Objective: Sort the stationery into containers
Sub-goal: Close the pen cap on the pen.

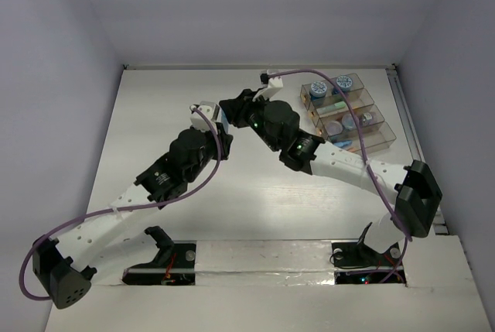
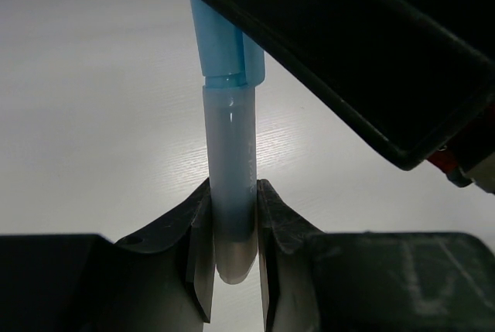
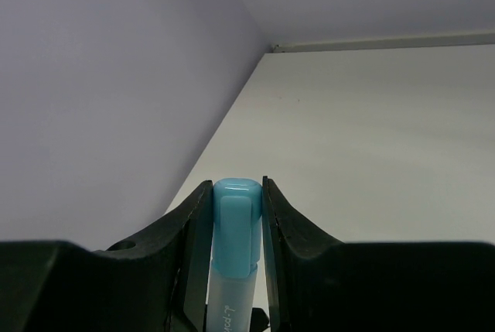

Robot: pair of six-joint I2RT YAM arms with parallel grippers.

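A light-blue stick with a blue cap is held between both grippers above the table's middle. My left gripper is shut on its pale body end. My right gripper is shut on its cap. In the top view the two grippers, left and right, meet tip to tip, with a bit of the stick showing. The containers stand at the back right, holding blue rolls, a green stick, small jars and more sticks.
The right arm's black body fills the upper right of the left wrist view. Its forearm passes just in front of the containers. A purple cable arcs over the bins. The back wall edge lies beyond.
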